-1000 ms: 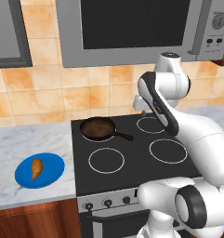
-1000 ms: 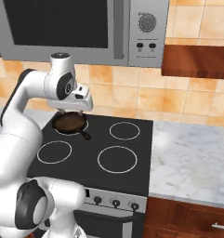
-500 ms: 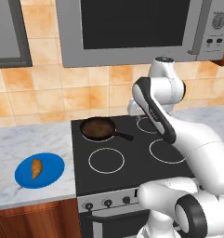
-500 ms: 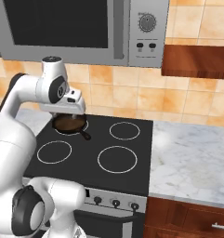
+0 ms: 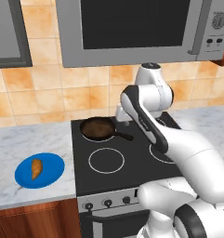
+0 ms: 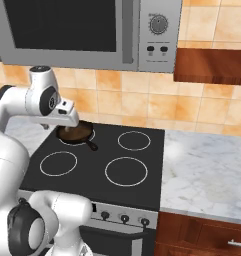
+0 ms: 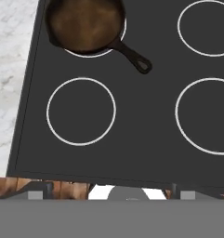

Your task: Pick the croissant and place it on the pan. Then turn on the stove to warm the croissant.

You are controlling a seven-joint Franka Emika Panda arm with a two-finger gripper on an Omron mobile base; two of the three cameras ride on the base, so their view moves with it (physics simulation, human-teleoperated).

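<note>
On the marble table [image 5: 20, 139] to the left of the stove [image 5: 108, 179], the croissant [image 5: 36, 168] lies on a round blue plate [image 5: 50, 174], well apart from the pan [image 5: 98, 128]. The pan sits on the rear left burner of the black cooktop, its short black handle [image 5: 124, 136] pointing toward the middle of the stove; in the hand view the same pan [image 7: 85, 23] shows a bare brown inside, and its handle [image 7: 134, 58] reaches out between the burner rings. The 4 white rings mark the burners, and the front left ring [image 5: 106, 160] lies bare just in front of the pan. Small dark knobs [image 5: 108, 202] line the silver front panel. The white arm bends over the back of the cooktop, and its hand hangs above the stove beside the pan, touching nothing. The claw [image 7: 111, 191] is released, its 2 tips spread wide at the bottom of the hand view with nothing between them. A grey microwave [image 6: 87, 30] hangs on the tiled wall above the stove, and more marble table [image 6: 207, 170] runs off to the right.
</note>
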